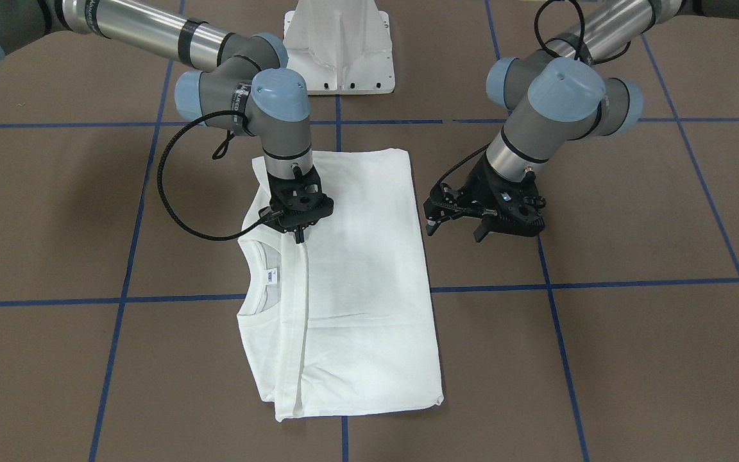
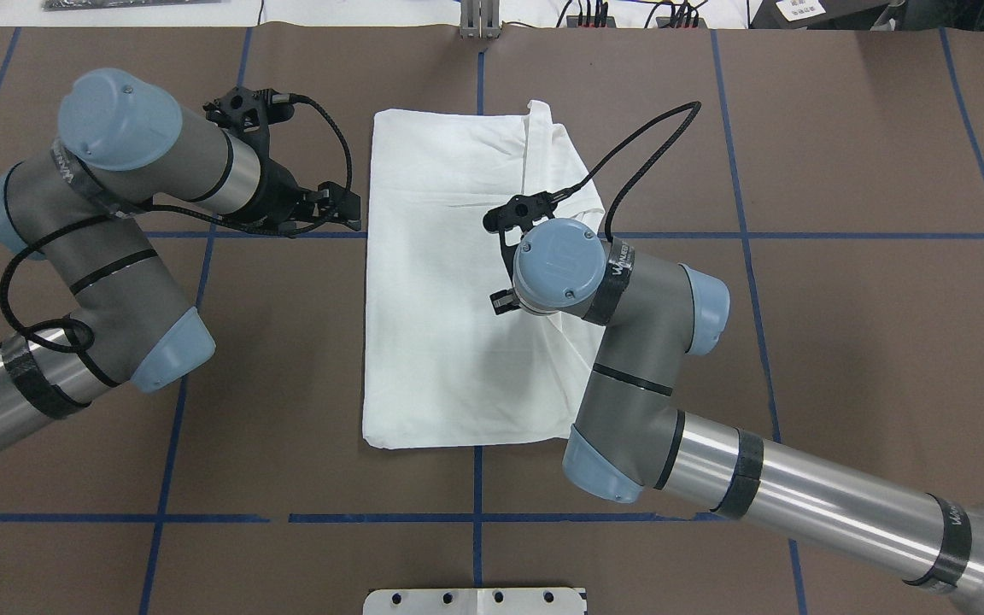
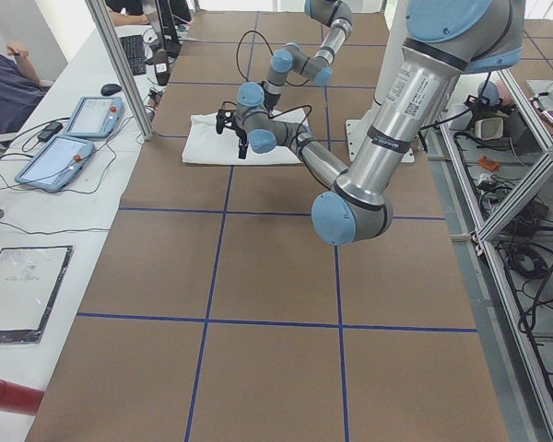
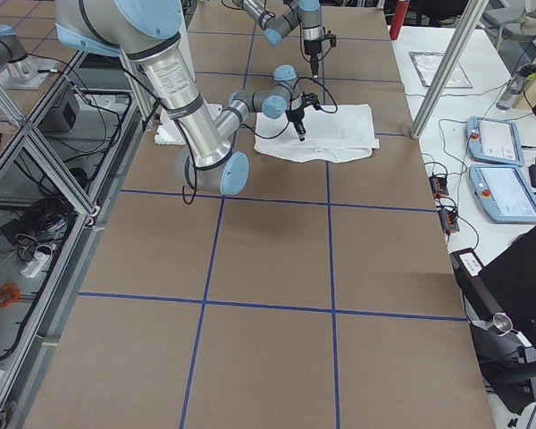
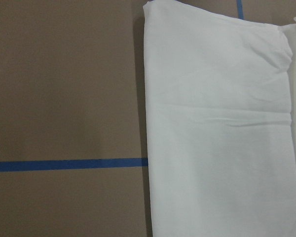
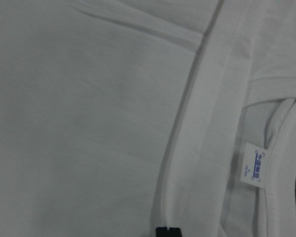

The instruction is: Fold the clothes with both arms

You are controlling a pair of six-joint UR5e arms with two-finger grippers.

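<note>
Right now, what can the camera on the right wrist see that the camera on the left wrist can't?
Only the right wrist camera shows the small neck label, the collar and a black bit of the right pincer at the bottom edge. Only the left wrist camera shows a blue tape line beside the cloth's side edge. Both show the white shirt, plain, with no printed words in sight except on the label.

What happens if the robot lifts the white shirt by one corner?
Probably the shirt flops and droops: it lies in soft, wrinkled layers. It looks thin, so likely light. The loose folds would probably come undone.
</note>
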